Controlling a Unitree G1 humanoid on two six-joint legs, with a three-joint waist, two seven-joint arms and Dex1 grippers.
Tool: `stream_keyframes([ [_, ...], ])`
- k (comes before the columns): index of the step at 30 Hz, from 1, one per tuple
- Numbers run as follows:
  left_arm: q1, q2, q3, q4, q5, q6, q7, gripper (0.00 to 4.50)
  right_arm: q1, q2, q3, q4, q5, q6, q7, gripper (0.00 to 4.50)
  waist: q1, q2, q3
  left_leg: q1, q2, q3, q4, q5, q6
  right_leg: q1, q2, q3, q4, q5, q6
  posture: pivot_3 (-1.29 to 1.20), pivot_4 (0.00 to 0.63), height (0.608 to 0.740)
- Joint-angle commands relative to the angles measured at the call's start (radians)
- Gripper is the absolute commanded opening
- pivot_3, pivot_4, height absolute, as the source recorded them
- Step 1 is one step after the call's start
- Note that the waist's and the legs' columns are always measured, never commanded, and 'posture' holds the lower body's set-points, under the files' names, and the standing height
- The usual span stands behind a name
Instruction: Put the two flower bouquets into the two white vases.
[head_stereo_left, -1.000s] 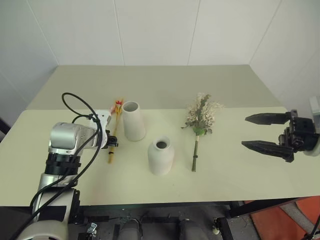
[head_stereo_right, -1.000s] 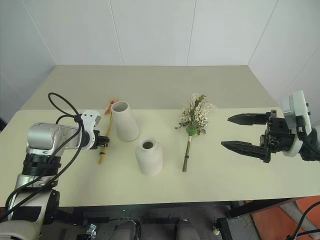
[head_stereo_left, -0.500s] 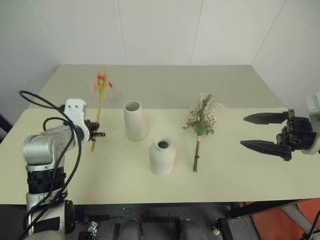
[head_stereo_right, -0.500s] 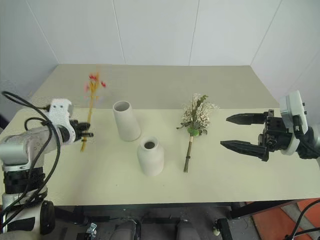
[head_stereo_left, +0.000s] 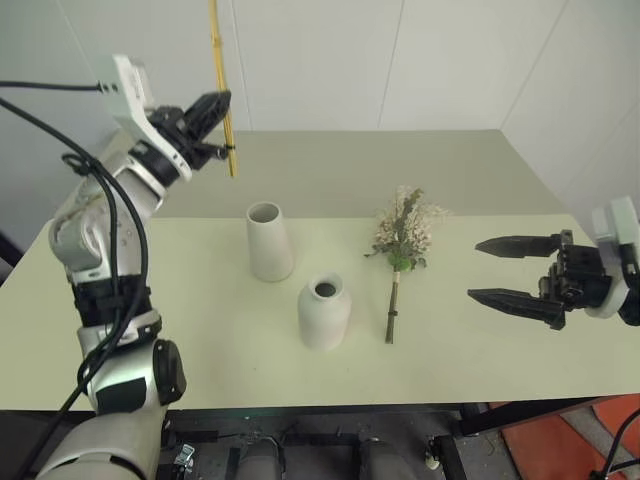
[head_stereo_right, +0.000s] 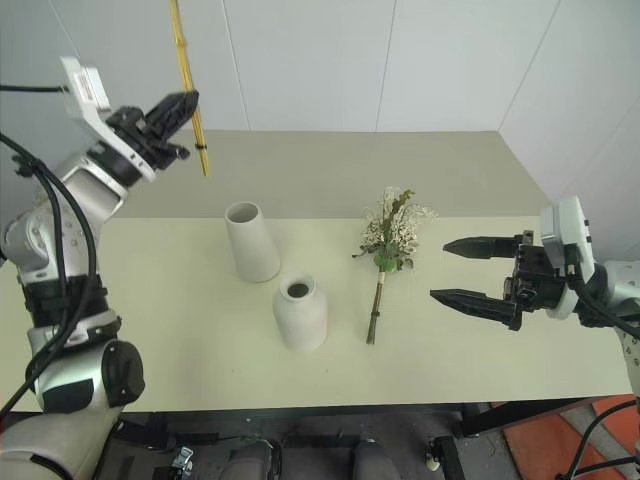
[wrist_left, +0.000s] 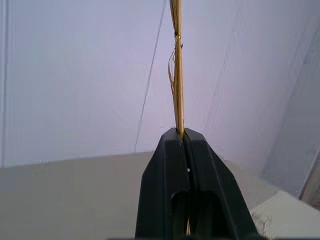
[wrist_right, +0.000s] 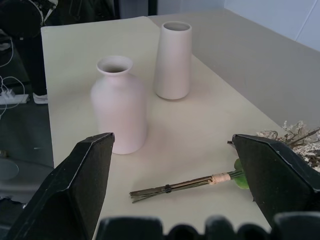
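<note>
While the right gripper (head_stereo_left: 490, 270) waits with fingers apart beside the fuller bouquet (head_stereo_left: 402, 250), the left gripper (head_stereo_left: 214, 128), clamped on the yellow-stalked bouquet (head_stereo_left: 221, 90), has lifted it off the table (head_stereo_left: 480, 370), far-left of the tall vase (head_stereo_left: 268, 241); insertion comes next.

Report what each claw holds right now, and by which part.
The left claw grips the thin yellow bouquet near the lower end of its stalks. The right claw is open, holding nothing.

Between the wide-apart black fingers (wrist_right: 75, 185) of the right tool (wrist_right: 175, 187), a squat vase (wrist_right: 119, 105) stands at ten o'clock, a tapered vase (wrist_right: 173, 60) at twelve, and bound stems (wrist_right: 185, 184) lie on the counter (wrist_right: 75, 60).
</note>
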Motion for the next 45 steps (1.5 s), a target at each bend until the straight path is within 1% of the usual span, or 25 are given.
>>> stream_keyframes([
  [1,-0.027,-0.014,-0.044,0.069,0.011,-0.066,-0.046,0.01,0.011,0.004,-0.059,-0.051,0.022,-0.016,-0.024,4.5,0.001,0.0,0.0,0.0,0.0,0.0,0.0,0.0,0.0,0.0,0.0,0.0,0.0,0.0,0.0,0.0,0.15,0.74],
  [7,-0.028,-0.052,-0.115,0.154,0.045,-0.115,-0.078,0.01,0.044,0.013,-0.09,-0.094,0.037,-0.004,-0.055,4.5,0.002,0.0,0.0,-0.001,0.0,0.0,0.0,0.0,0.0,0.0,0.0,0.0,0.0,0.0,0.001,0.0,0.15,0.74],
  [13,0.007,-0.059,-0.151,0.154,0.056,-0.113,-0.092,0.01,0.09,0.02,-0.116,-0.133,0.057,0.0,-0.083,4.5,0.0,0.0,0.0,0.0,0.0,0.0,0.0,0.0,0.0,0.0,0.0,0.0,0.0,0.0,0.001,0.0,0.15,0.74],
  [22,0.109,-0.046,-0.166,0.055,0.05,-0.062,-0.083,0.01,0.146,0.02,-0.153,-0.172,0.082,0.008,-0.113,4.5,0.002,0.0,0.0,-0.001,0.0,0.0,0.0,0.0,0.0,0.0,0.0,0.0,0.0,0.0,0.001,0.0,0.15,0.74],
  [30,0.183,-0.036,-0.196,-0.005,0.07,-0.03,-0.072,0.01,0.161,0.015,-0.151,-0.179,0.095,0.007,-0.129,4.5,0.002,0.0,0.0,0.0,0.0,0.0,0.0,0.0,0.0,0.0,0.0,0.0,0.0,0.001,0.001,0.0,0.15,0.74],
  [31,0.192,-0.033,-0.199,-0.013,0.07,-0.026,-0.073,0.45,0.16,0.013,-0.151,-0.178,0.095,0.008,-0.129,4.5,0.001,0.0,0.0,0.0,0.0,0.0,0.0,0.0,0.0,0.0,0.0,0.0,0.0,0.001,0.001,0.0,0.15,0.74],
  [32,0.198,-0.032,-0.202,-0.019,0.07,-0.022,-0.073,0.65,0.16,0.012,-0.152,-0.176,0.095,0.007,-0.128,4.5,0.001,0.0,0.0,0.0,0.0,0.0,0.0,0.0,0.0,0.0,0.0,0.0,0.0,0.001,0.001,0.0,0.15,0.74],
  [36,0.262,0.004,-0.165,-0.114,0.019,0.047,-0.074,1.86,0.153,0.003,-0.152,-0.165,0.092,0.005,-0.121,4.5,-0.002,0.0,0.0,0.0,0.0,0.0,0.0,0.0,0.0,0.0,0.0,0.001,0.0,0.001,0.001,0.0,0.15,0.74],
  [40,0.404,0.104,-0.092,-0.272,-0.044,0.129,-0.093,3.15,0.149,-0.007,-0.159,-0.151,0.089,0.002,-0.109,4.5,-0.008,0.0,0.0,0.0,0.0,0.0,0.0,0.0,0.0,0.0,0.0,0.001,0.0,0.001,0.001,0.0,0.15,0.74],
  [43,0.482,0.146,-0.046,-0.352,-0.081,0.162,-0.076,4.11,0.148,-0.009,-0.152,-0.145,0.085,-0.002,-0.101,4.5,-0.005,0.0,0.0,0.001,0.0,0.0,0.0,0.0,0.0,0.0,0.0,0.001,0.0,0.001,0.001,0.0,0.15,0.74],
  [44,0.503,0.154,-0.034,-0.372,-0.093,0.171,-0.071,4.41,0.145,-0.009,-0.147,-0.144,0.085,-0.002,-0.099,4.5,-0.002,0.0,0.0,0.001,0.0,0.0,0.0,0.0,0.0,0.0,0.0,0.001,0.0,0.0,0.001,0.0,0.15,0.74],
  [45,0.52,0.158,-0.025,-0.388,-0.102,0.178,-0.064,4.48,0.139,-0.009,-0.139,-0.142,0.084,-0.002,-0.1,4.5,0.002,0.0,0.0,0.001,0.0,0.0,0.0,0.0,0.0,0.0,0.0,0.001,0.0,0.0,0.001,0.0,0.15,0.74],
])
